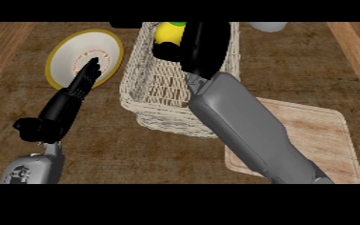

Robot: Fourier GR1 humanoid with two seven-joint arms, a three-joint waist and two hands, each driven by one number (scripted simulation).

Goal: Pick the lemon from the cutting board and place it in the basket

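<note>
Right robot hand [200, 45] curling round lemon [169, 31], hovering inside basket [151, 90] | left robot hand [77, 88] resting, fingers straight | I am lowering before releasing, keeping clear of rim | cutting board [320, 128] vacant.

The brown counter [105, 157] carries a basket [151, 95], plate [70, 57] and cutting board [316, 133].

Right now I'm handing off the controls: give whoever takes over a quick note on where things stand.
Right robot hand: curled round the lemon, over the far end of the basket.
Left robot hand: open, resting over the plate, holding nothing.
Cutting board: at the right, nothing visible on it.
Done: lemon picked and carried over the basket.
Left: release it inside, then withdraw the right arm.
</note>
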